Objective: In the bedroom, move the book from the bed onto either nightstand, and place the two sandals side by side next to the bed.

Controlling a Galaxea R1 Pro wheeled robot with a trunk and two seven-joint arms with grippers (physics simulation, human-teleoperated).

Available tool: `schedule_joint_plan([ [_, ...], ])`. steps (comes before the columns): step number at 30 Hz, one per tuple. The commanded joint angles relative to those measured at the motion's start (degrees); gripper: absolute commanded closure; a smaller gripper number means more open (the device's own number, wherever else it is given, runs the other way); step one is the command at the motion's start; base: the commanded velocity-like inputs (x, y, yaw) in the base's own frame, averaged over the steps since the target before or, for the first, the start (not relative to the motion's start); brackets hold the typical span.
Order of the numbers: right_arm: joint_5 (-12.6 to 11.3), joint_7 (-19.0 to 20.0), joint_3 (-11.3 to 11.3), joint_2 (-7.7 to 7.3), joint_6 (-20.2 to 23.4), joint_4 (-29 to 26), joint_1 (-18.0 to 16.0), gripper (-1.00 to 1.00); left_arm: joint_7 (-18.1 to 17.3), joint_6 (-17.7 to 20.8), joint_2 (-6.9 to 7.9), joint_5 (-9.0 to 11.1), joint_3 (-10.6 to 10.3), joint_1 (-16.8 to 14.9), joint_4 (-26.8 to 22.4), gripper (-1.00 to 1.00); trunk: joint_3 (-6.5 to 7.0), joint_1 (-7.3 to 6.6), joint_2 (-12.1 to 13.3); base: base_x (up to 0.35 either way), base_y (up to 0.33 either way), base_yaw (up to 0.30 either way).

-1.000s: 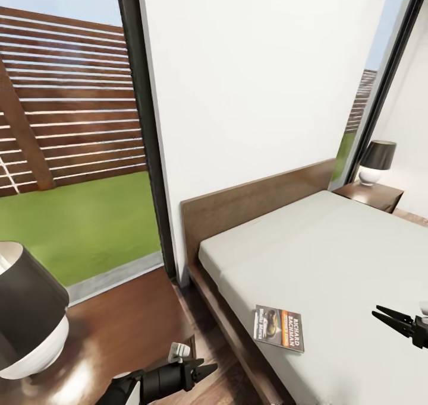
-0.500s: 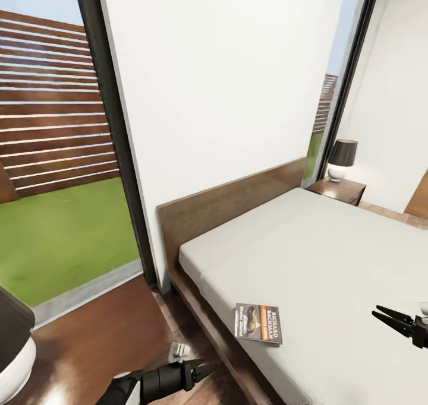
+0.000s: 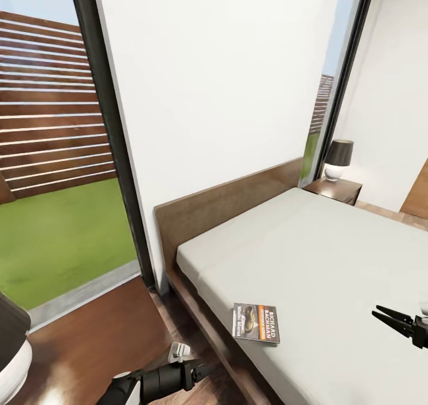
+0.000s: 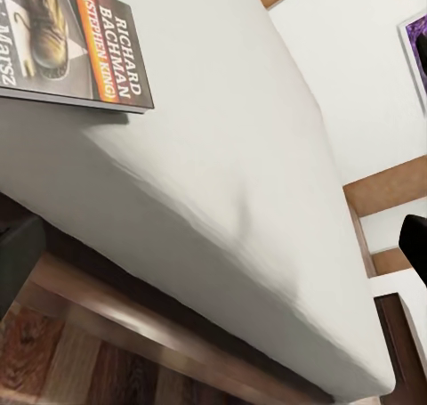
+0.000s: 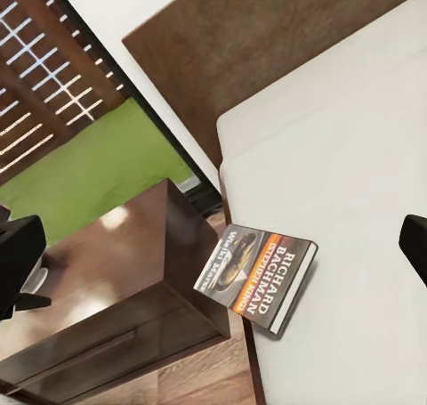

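- View: against the picture of a second ago the whole head view has slid, so the camera has turned (the things themselves have not moved). The near lamp has slipped almost out at the left edge and the far corner of the white-walled, wood-floored bedroom has come in; since half a second ago the shift is slight. Judgement: the robot is settling beside the bed, and the pick-up has not begun.
- Thin dark paperback book [image 3: 256, 322], orange-yellow cover picture and band, white lettering "RICHARD BACHMAN": lies flat and closed on the mattress, close to the near side edge of the bed, well down from the headboard. No pincer touches it.
- Wide low platform bed [image 3: 309, 256], dark brown wood frame, plain headboard, bare light grey mattress: otherwise bare.
- Low glossy dark-brown wood nightstand [image 5: 107, 307] with one wide drawer: stands just beside the bed, near the book (the closer drop-off, by my reading). A second one [image 3: 336, 190] stands at the far side, carrying a dark-shaded lamp [image 3: 338, 160].
- Left pincer [image 3: 199, 370]: low over the floor by the bed frame, empty; I cannot tell its gap.
- Right pincer [image 3: 389, 318]: over the mattress, well apart from the book, jaws wide open, empty.
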Motion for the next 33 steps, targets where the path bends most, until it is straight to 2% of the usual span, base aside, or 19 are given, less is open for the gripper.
schedule_joint_plan([
  [1, -0.2, 0.2, 0.0, -0.01, 0.6, 0.0, 0.0, -1.0, -0.3, 0.6, -0.06, 0.0, 0.3, 0.0, 0.0, -1.0, -0.06, 0.0, 0.0, 0.0, 0.0, 0.0],
  [14, -0.2, 0.1, 0.0, 0.08, 0.6, 0.0, 0.0, -1.0, -0.3, 0.6, -0.08, 0.0, 0.2, 0.0, 0.0, -1.0, -0.06, 0.0, 0.0, 0.0, 0.0, 0.0],
  [30, -0.2, 0.1, 0.0, 0.08, 0.6, 0.0, 0.0, -1.0, -0.4, 0.8, -0.11, 0.0, 0.1, -0.1, -0.1, -1.0, -2.93, 3.51, -6.4, 0.0, 0.0, 0.0],
  [33, -0.2, 0.1, 0.0, 0.08, 0.6, 0.0, 0.0, -1.0, -2.3, 0.9, 0.04, 0.0, 0.2, 0.0, -0.2, -1.0, -2.93, 3.51, -6.4, 0.0, 0.0, 0.0],
])
